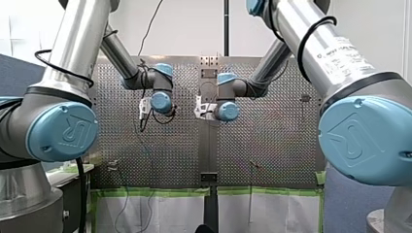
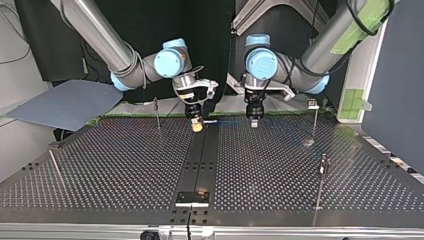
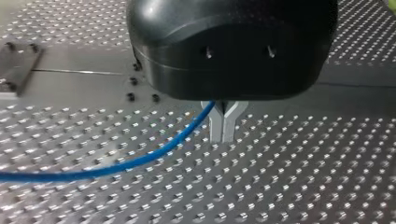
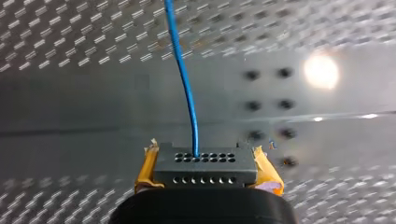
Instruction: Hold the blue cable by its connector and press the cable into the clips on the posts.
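The blue cable (image 4: pixel 183 74) comes out of a black connector (image 4: pixel 205 171) with rows of small holes. My right gripper (image 4: pixel 208 161) is shut on that connector, and its yellow pads (image 4: pixel 147 171) press on both sides. In the top view this gripper (image 2: pixel 197 125) hangs just above the table's dark centre strip. My left gripper (image 3: pixel 223 136) is close beside it at the top view's right (image 2: pixel 253 121). Its metal fingers (image 3: pixel 217 126) meet at the tips, and the blue cable (image 3: pixel 154 154) passes through the fork above them, then trails low over the perforated plate.
Thin posts stand on the table: one with a clip (image 2: pixel 312 104) at the top view's far right, one nearer (image 2: pixel 323 175), one behind my right gripper (image 2: pixel 157 112), and a slanted rod (image 2: pixel 56 169) at the left. A plate (image 2: pixel 192 198) sits on the centre strip.
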Robot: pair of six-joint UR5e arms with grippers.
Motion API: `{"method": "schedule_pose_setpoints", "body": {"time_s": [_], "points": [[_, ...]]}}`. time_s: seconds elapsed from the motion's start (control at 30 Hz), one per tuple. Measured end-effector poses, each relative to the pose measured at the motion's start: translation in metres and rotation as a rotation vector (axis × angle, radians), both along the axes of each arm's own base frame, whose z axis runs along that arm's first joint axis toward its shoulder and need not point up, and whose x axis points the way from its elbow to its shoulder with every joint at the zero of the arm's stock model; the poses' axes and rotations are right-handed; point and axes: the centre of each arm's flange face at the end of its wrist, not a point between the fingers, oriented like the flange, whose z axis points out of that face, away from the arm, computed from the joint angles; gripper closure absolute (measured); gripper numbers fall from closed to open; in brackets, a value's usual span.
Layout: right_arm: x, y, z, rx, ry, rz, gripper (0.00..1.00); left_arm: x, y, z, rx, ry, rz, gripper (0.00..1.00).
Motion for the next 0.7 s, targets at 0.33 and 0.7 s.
{"method": "schedule_pose_setpoints", "body": {"time_s": [0.33, 0.7], "points": [[-0.020, 0.011, -0.083, 0.053, 0.067, -0.064, 1.00, 0.004, -0.012, -0.038, 0.020, 0.019, -0.020, 1.00], [-0.049, 0.030, -0.158, 0.118, 0.117, -0.084, 1.00, 0.005, -0.021, -0.084, 0.041, 0.050, -0.019, 1.00]]}}
